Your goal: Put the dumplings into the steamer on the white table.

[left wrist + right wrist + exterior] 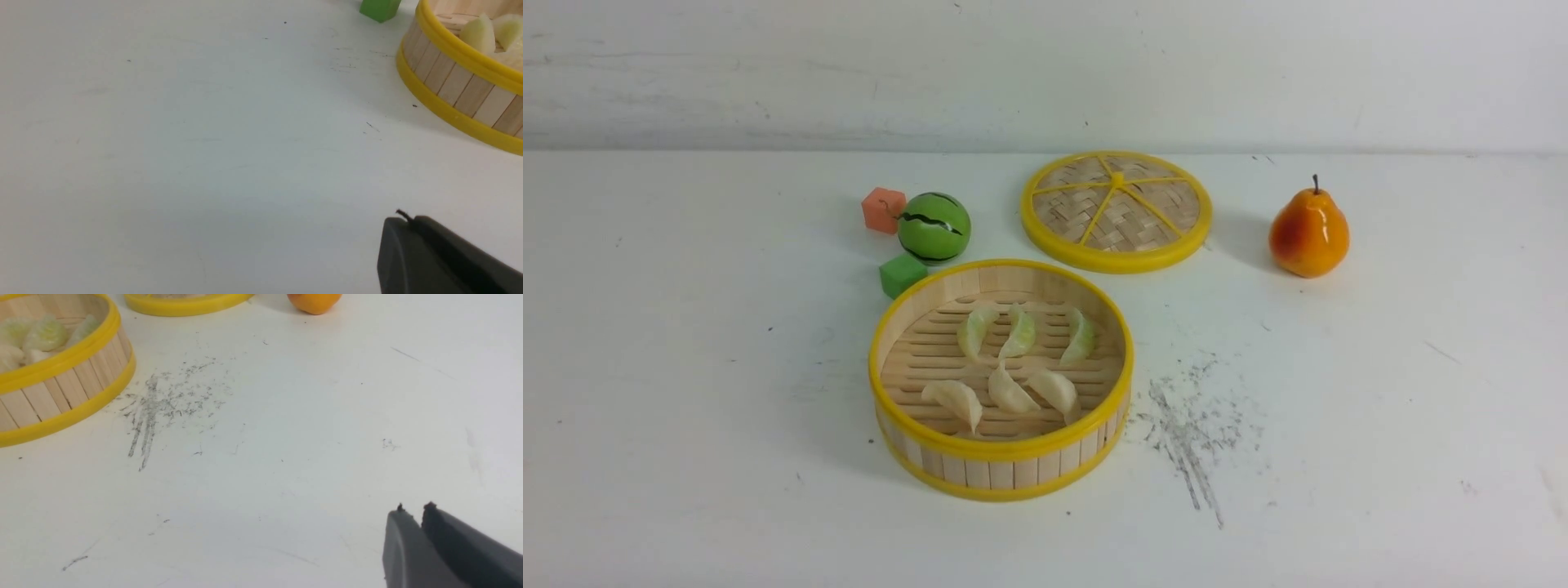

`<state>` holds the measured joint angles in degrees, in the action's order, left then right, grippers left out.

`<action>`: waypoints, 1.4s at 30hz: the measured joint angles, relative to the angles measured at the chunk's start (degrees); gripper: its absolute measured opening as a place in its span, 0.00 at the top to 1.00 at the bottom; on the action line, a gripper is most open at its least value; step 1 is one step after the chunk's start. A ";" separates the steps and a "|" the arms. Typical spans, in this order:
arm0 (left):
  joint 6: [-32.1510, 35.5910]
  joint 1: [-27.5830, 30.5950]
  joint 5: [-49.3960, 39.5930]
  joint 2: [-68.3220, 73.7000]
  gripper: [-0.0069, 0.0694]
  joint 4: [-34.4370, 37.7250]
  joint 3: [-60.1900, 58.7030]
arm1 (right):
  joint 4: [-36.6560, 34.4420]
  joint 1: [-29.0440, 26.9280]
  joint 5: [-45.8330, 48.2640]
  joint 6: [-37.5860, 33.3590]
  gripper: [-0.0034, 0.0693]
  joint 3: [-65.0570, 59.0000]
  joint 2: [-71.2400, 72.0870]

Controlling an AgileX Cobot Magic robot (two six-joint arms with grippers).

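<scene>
Nearest, both hands sit low over bare bench (686, 425), holding nothing; left hand (402, 222) has its jaws pressed together; right hand (413, 512) shows a narrow slit between its tips. Beyond them, steamer (1001, 457) stands mid-bench with all six dumplings (1013, 359) on its slatted floor, three cream in the near row, three green behind; task looks complete. Judged: dumplings light, soft, probably slick-skinned; a gentle pinch across the plump belly, not the pleated ridge, should suit. Farther back: green cube (902, 273), melon ball (934, 227), lid (1116, 210), pear (1308, 231).
</scene>
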<state>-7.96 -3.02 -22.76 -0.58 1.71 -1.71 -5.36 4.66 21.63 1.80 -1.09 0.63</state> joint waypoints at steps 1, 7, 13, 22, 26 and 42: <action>0.00 0.00 0.00 0.00 0.93 0.00 0.00 | 0.00 0.00 0.00 0.00 0.86 0.00 0.00; 0.00 0.00 0.00 0.00 0.93 0.00 0.00 | 0.00 0.00 0.00 0.00 0.85 0.00 0.00; 0.00 0.00 0.00 0.00 0.93 0.00 0.00 | 0.00 0.00 0.00 0.00 0.84 0.00 0.00; 0.00 0.00 -0.05 0.00 0.93 0.00 0.00 | 0.00 0.00 0.00 0.00 0.82 0.00 0.00; 0.00 0.00 -0.05 0.00 0.93 0.00 0.00 | -0.05 0.00 0.00 0.00 0.82 0.00 0.00; 0.06 0.00 -0.05 0.00 0.91 0.00 0.00 | -0.05 0.00 0.00 0.00 0.79 0.00 0.00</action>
<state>-7.90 -3.02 -22.80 -0.58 1.71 -1.71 -5.41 4.66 21.63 1.80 -1.09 0.63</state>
